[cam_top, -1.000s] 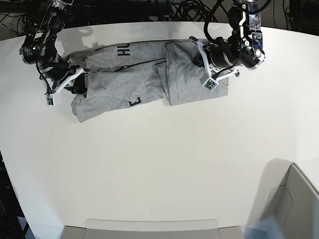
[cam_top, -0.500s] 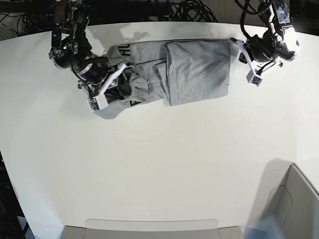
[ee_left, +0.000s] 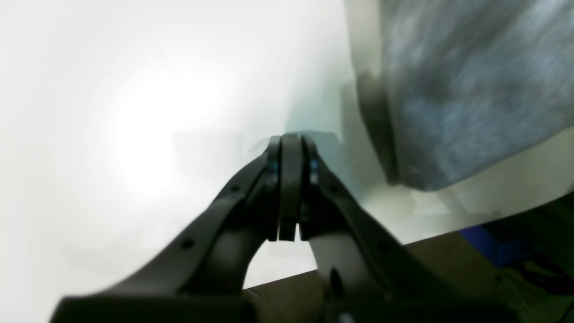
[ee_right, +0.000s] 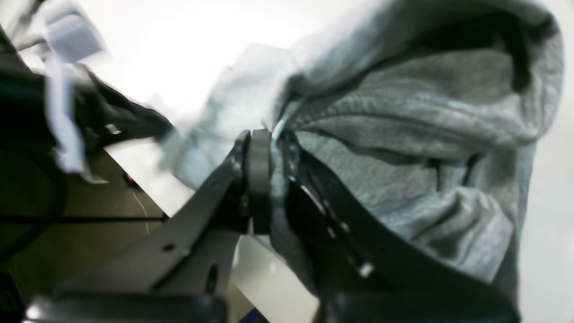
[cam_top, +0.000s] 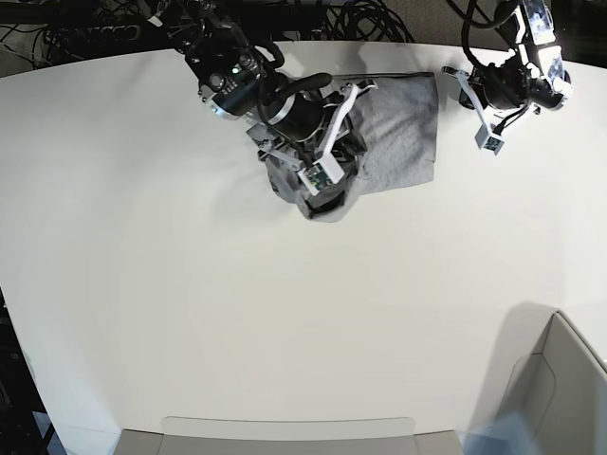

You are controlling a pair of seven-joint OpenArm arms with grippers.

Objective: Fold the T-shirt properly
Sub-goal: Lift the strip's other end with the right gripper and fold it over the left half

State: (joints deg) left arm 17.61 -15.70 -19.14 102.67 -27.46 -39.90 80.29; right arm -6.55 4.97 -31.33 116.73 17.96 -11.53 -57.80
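The T-shirt [cam_top: 398, 142] lies bunched, apparently long axis across the table [cam_top: 237, 322].

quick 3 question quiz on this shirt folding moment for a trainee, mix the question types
1. True or false: the left gripper is shut with nothing between its jaws.
2. Which gripper is clamped on the T-shirt? A) left B) right C) both
3. Fill in: in the base view, the left gripper is above the bare white ____, beside the shirt's edge.

Key:
1. True; the T-shirt lies off to its side.
2. B; the right gripper pinches grey cloth, carrying it over the flat part.
3. table
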